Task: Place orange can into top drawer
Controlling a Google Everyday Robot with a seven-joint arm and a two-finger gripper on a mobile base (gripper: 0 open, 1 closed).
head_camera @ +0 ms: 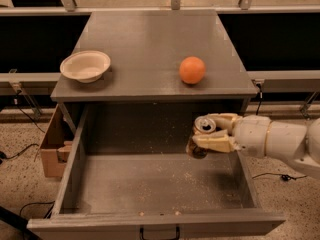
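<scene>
The orange can (200,134), with a silver top and pull tab, is held upright in my gripper (216,134). The cream fingers (215,143) are shut around its side. The arm comes in from the right. The can hangs over the right rear part of the open top drawer (70,179), above its crumb-speckled floor and not touching it. The drawer is pulled fully out of the grey cabinet, with its dark handle (159,232) at the bottom edge of the view.
On the cabinet top (150,39) sit a white bowl (85,65) at the left and a round orange fruit (192,70) at the right. A cardboard box (52,146) stands on the floor left of the drawer. Cables lie on the floor.
</scene>
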